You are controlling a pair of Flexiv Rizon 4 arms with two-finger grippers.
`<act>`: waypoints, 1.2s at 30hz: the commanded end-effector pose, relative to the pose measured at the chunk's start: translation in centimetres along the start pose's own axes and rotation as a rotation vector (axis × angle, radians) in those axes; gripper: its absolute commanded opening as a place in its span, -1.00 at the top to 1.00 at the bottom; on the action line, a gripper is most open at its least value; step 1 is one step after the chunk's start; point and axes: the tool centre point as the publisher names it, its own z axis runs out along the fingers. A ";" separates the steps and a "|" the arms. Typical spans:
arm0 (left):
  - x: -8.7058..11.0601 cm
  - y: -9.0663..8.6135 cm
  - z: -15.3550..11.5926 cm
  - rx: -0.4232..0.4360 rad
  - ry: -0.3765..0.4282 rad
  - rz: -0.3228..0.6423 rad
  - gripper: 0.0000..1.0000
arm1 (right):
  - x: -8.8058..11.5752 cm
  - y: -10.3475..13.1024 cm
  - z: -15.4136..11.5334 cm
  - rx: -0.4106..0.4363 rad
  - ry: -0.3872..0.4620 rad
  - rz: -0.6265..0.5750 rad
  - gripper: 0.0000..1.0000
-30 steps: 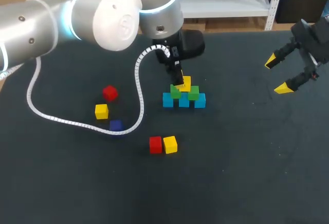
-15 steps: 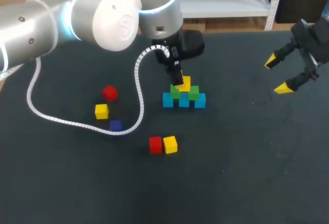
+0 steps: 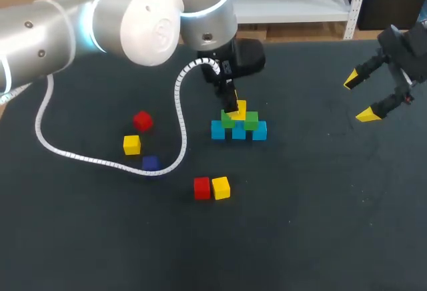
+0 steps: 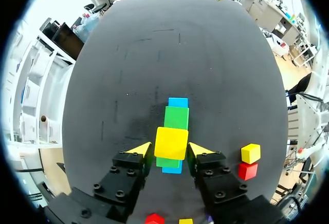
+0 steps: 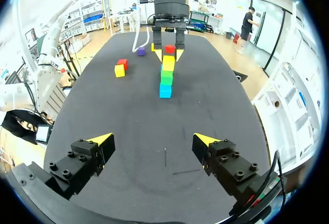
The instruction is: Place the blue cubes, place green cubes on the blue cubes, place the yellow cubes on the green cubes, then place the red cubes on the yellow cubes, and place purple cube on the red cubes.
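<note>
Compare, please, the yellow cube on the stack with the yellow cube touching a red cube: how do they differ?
The yellow cube on the stack rests raised on the green cubes; the other yellow cube lies on the table, against the red cube. The left gripper straddles the stacked one; no gripper is near the other. Both look alike in colour, shape and size.

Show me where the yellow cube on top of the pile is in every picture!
Head view: the top yellow cube sits near the middle, on the green cubes, at the left gripper.
Left wrist view: the cube is between that gripper's fingers.
Right wrist view: the cube is far ahead of the right gripper.
Shared landmark: the red and yellow pair lying near the stack.
</note>
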 end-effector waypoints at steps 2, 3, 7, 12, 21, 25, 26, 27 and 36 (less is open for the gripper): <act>-0.1 0.3 0.0 0.005 0.003 0.001 0.12 | 0.0 -0.1 0.0 -0.001 -0.002 -0.001 -1.00; -0.1 0.3 0.0 0.006 0.002 0.001 0.12 | 0.0 -0.1 0.0 -0.001 -0.002 -0.001 -1.00; -0.1 0.3 0.0 0.006 0.001 0.002 0.12 | 0.0 -0.1 0.0 -0.001 -0.002 -0.001 -1.00; -0.2 0.3 0.0 0.008 0.000 0.002 -0.77 | 0.0 -0.1 0.0 -0.001 -0.002 -0.001 -1.00; 0.1 -0.5 -2.2 0.025 -0.089 0.022 -1.00 | 0.0 -0.1 0.0 -0.001 -0.002 -0.001 -1.00; 1.3 -1.4 -4.1 0.021 -0.134 0.025 -1.00 | 0.0 -0.1 0.0 -0.001 -0.002 -0.001 -1.00; 1.7 -1.5 -4.4 0.020 -0.147 0.020 -1.00 | 0.0 -0.1 0.0 -0.001 -0.002 -0.001 -1.00; 2.2 -1.7 -4.8 0.026 -0.164 0.017 -1.00 | 0.0 -0.1 0.0 -0.001 -0.002 -0.001 -1.00; 7.4 -3.4 -6.9 0.020 -0.281 0.010 -1.00 | 0.0 -0.1 0.0 -0.001 -0.002 -0.001 -1.00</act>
